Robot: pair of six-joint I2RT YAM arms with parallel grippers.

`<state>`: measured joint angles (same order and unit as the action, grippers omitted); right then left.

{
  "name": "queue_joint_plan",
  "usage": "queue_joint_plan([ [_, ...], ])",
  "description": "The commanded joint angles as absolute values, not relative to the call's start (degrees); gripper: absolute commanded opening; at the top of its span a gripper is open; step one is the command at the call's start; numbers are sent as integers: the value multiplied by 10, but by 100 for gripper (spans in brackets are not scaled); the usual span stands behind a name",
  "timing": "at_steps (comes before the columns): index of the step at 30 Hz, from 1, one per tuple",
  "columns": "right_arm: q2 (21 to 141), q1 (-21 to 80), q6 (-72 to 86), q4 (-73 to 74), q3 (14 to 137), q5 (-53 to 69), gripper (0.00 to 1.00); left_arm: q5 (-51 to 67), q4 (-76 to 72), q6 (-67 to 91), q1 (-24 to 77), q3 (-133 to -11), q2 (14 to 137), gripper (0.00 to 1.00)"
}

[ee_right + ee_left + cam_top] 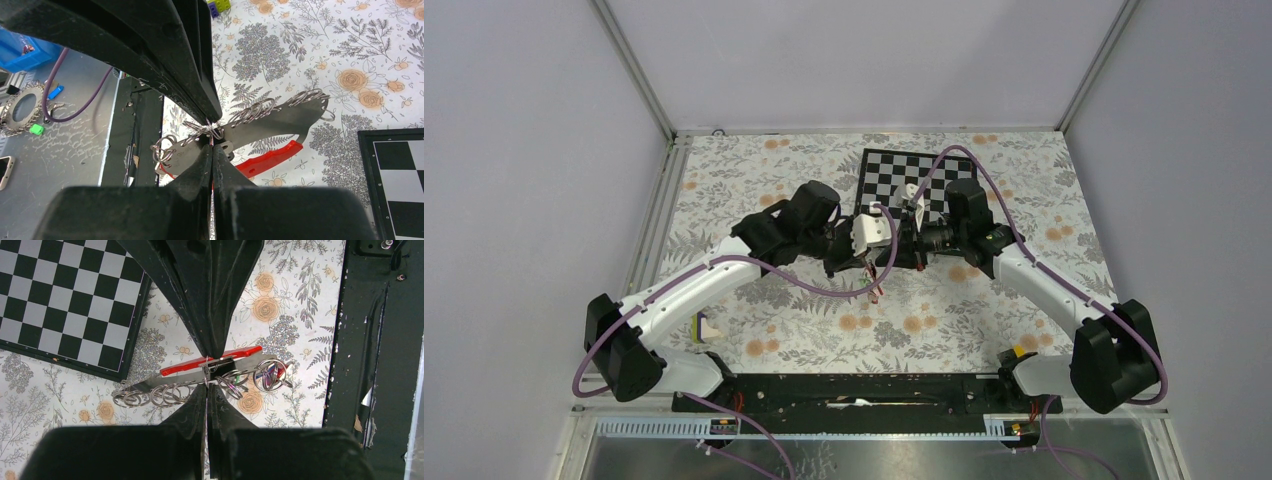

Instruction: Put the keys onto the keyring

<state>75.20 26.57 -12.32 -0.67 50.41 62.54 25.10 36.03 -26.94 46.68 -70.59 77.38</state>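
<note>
Aloft over the floral cloth point(280, 305), near the chessboard point(60, 295), a flat grey metal strip point(280, 120) threaded with thin wire rings point(165, 395) is held from both sides. The left gripper point(207, 375) is clenched on the rings, just beside the wavy-edged red plastic of the red key point(200, 364). The right gripper point(212, 140) is clenched on the same looped cluster. Blue and green flecks are glimpsed inside the end ring, too small to be made out.

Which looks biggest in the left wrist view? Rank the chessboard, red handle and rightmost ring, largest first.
1. chessboard, though the frame cuts it off.
2. red handle.
3. rightmost ring.
The handle and ring hang nearer the camera, so their true sizes stay unsure.
</note>
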Motion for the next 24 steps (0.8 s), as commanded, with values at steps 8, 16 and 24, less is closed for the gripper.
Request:
queue_joint_plan([
  [8,757,265,-122,-29,509,623,0,271,322,-267,465,-715,759,0],
  [16,751,267,-108,-45,506,641,0,272,323,-267,465,-717,766,0],
  [24,752,271,-105,-47,506,644,0,270,323,-267,465,-718,767,0],
])
